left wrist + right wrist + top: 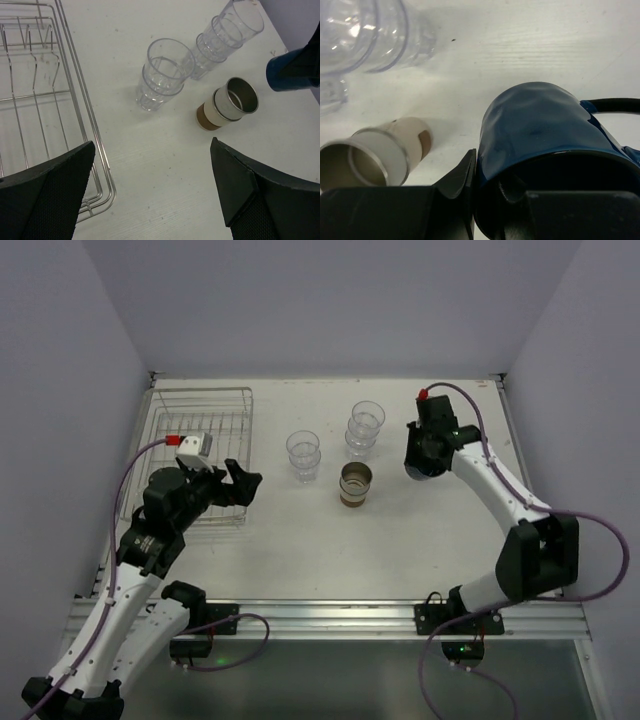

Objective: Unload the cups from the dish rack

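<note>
The silver wire dish rack [200, 420] stands at the back left and no cup shows in it. It also shows in the left wrist view [82, 105]. Two stacks of clear ridged tumblers [303, 455] [365, 428] and a stack of cream cups with brown bases [355, 484] stand on the table. My right gripper [424, 464] is shut on the rim of the dark navy mug [545, 130], one finger inside it and one outside, to the right of the cream cups. My left gripper [240, 485] is open and empty at the rack's near right corner. No pale blue cup is in view.
White walls close in the table on the left, back and right. In the left wrist view the tumbler stacks [160, 75] [225, 35], the cream cups [227, 102] and the mug [290, 70] lie ahead to the right.
</note>
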`<move>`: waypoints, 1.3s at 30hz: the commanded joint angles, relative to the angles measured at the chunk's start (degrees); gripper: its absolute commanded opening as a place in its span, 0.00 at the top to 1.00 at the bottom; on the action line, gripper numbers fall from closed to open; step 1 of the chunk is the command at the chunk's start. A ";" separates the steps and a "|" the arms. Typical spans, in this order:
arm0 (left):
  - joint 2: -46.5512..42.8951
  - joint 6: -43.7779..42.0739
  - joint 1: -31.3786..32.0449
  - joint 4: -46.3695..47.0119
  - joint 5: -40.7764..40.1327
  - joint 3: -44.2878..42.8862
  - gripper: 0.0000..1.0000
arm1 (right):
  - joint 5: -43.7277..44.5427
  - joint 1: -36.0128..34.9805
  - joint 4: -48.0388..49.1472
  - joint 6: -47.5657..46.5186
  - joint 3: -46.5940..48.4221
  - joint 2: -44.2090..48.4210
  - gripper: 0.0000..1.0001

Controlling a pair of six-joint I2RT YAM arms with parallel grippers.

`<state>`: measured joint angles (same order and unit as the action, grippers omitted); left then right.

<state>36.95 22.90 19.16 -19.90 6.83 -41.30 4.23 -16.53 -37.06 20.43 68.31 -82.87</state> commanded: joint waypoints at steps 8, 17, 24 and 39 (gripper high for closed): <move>-0.48 -3.38 -0.17 -0.49 -4.19 1.31 0.00 | -1.06 4.58 -1.70 -5.83 19.48 -22.48 1.00; 1.37 -3.38 -0.26 -1.10 -5.69 1.13 0.00 | -1.68 5.64 -2.14 -6.98 23.88 -31.82 1.00; 2.42 -3.03 -0.26 -2.68 -9.64 -0.53 0.00 | -0.45 5.72 -1.97 -6.28 22.92 -30.52 0.60; 6.82 4.26 -0.26 -13.84 -41.43 -8.89 0.03 | -12.92 5.55 19.90 4.97 -8.17 11.39 0.26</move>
<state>43.16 23.62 19.14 -29.76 -21.28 -48.38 -2.52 -11.18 -25.23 20.82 67.44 -77.76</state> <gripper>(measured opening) 0.972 0.739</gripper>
